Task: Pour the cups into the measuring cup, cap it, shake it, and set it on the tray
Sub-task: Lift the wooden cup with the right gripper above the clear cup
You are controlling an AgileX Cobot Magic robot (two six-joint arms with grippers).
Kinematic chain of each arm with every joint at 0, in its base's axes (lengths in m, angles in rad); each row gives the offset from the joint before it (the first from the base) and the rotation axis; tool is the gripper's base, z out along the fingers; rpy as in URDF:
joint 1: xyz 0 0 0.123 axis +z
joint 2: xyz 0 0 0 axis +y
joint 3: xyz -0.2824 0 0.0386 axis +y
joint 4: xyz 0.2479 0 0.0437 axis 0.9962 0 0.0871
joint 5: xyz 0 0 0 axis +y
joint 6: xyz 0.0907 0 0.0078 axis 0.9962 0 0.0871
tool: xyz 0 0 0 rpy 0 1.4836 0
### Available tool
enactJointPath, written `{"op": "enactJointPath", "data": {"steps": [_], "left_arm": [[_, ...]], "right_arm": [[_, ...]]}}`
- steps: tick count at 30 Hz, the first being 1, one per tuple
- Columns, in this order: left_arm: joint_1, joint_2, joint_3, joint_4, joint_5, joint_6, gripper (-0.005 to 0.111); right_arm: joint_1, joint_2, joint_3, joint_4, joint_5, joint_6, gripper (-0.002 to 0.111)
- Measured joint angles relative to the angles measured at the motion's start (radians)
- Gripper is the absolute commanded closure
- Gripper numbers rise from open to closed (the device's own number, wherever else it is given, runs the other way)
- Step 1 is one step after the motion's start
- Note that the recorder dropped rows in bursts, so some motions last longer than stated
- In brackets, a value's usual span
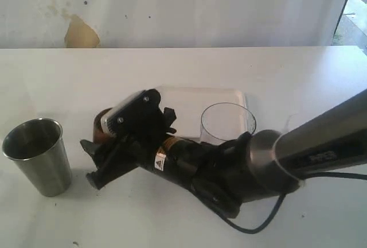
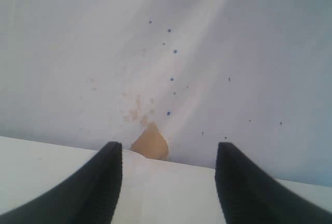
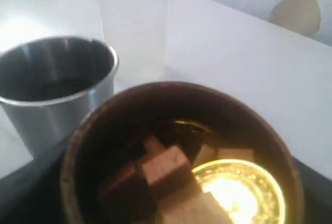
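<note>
- left tool [image 2: 168,182]: its jaws are standing apart, with bare table [image 2: 52,172] showing between them; it is facing the table's far edge and the tan patch [image 2: 150,145] on the white wall.
- steel tumbler [image 1: 37,156]: is standing upright near the table's left edge, toward the near edge; its inside is showing dark, contents not discernible.
- milky translucent cup [image 3: 132,22]: is standing upright just beyond the steel tumbler in the right wrist view, not touching it.
- wooden cup [image 1: 102,124]: is showing left of the table's middle, to the right of the steel tumbler and half hidden behind the right tool; it is holding brown blocks [image 3: 166,169] and a shiny gold disc [image 3: 238,193].
- right tool [image 1: 89,163]: is reaching in from the table's right edge, its jaws lying either side of the wooden cup; I cannot tell whether they are pressing on it.
- tray [image 1: 189,96]: is lying flat at the table's middle, behind the right arm.
- measuring cup [image 1: 227,123]: is standing upright at the tray's near right corner; I cannot tell whether it is on the tray or just in front of it.
</note>
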State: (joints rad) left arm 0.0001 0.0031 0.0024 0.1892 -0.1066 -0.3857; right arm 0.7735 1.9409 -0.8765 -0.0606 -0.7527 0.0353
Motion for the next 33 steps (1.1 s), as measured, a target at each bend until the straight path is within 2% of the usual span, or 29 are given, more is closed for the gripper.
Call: {"op": "enactJointPath", "data": {"steps": [6,13,24,28,33], "left_arm": [[0.000,0.000,0.000,0.000,0.000,0.000,0.055],[0.000,0.000,0.000,0.000,0.000,0.000,0.055],[0.000,0.000,0.000,0.000,0.000,0.000,0.055],[0.000,0.000,0.000,0.000,0.000,0.000,0.055],[0.000,0.000,0.000,0.000,0.000,0.000,0.055]], "right_arm": [[0.000,-0.187,-0.033,-0.002,0.217,0.014,0.108],[-0.018,-0.398,-0.103,-0.008,0.421,-0.066,0.108],[-0.308,-0.584,-0.111,-0.008,0.806,-0.148,0.108],[-0.406,-0.635,-0.065,-0.008,0.787,-0.177,0.108],[-0.499,-0.702,0.042,-0.008,0.637,-0.177,0.108]]}}
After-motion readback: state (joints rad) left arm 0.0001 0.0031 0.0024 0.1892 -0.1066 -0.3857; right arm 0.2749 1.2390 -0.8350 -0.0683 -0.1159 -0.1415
